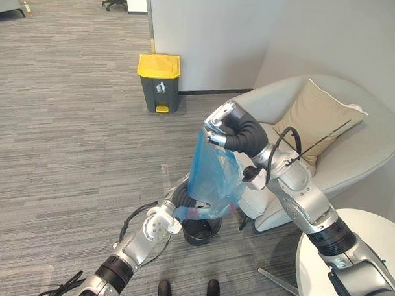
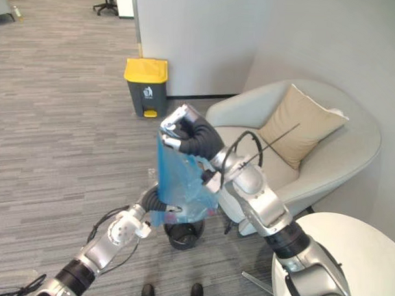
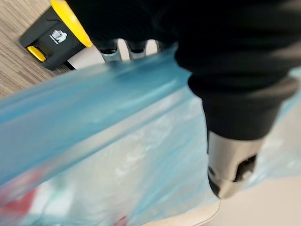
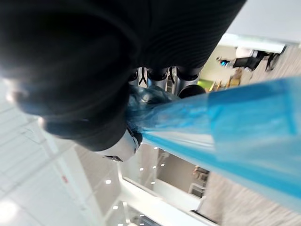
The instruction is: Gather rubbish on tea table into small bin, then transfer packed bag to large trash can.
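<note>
The robot's right hand (image 1: 219,126) is curled tight round the gathered neck of a translucent blue plastic bag (image 1: 209,177), which hangs straight down, red and white scraps showing through near its bottom. The bag's base hangs just above a small round black bin (image 1: 201,234) on the grey carpet. The left hand (image 1: 182,204) lies against the bag's lower part at 7 o'clock from it; it is open, not gripping. A dark grey trash can with a yellow lid (image 1: 159,82) stands by the white wall at 11 o'clock, well apart. At 2 o'clock is a pale grey armchair (image 1: 366,150) with a beige cushion (image 1: 315,119), at 4 o'clock a round white table (image 1: 376,248)
</note>
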